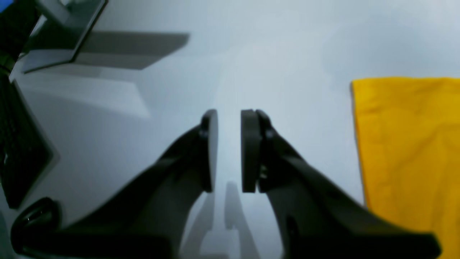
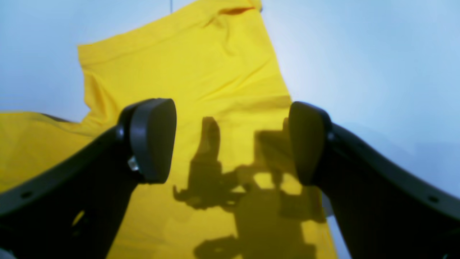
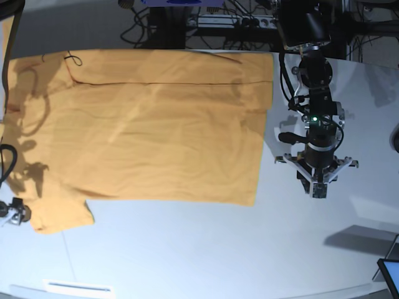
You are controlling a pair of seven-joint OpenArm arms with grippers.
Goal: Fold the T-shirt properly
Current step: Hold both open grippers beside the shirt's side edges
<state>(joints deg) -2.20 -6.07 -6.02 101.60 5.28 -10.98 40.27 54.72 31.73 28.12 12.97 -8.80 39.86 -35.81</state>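
Observation:
The orange-yellow T-shirt (image 3: 149,124) lies spread flat on the white table (image 3: 187,249), with a sleeve at the lower left. My left gripper (image 3: 319,189) hangs over bare table just right of the shirt's right edge. In the left wrist view the left gripper (image 1: 230,118) is empty, its pads a narrow gap apart, and the shirt's edge (image 1: 409,144) lies to its right. In the right wrist view my right gripper (image 2: 231,122) is wide open and empty above the shirt (image 2: 201,72), with its shadow falling on the cloth. The right arm is almost wholly outside the base view.
Cables and equipment (image 3: 206,18) line the table's back edge. A dark screen corner (image 3: 389,274) sits at the front right. A grey stand (image 1: 61,32) shows at the top left of the left wrist view. A small fitting (image 3: 12,212) sits at the left edge.

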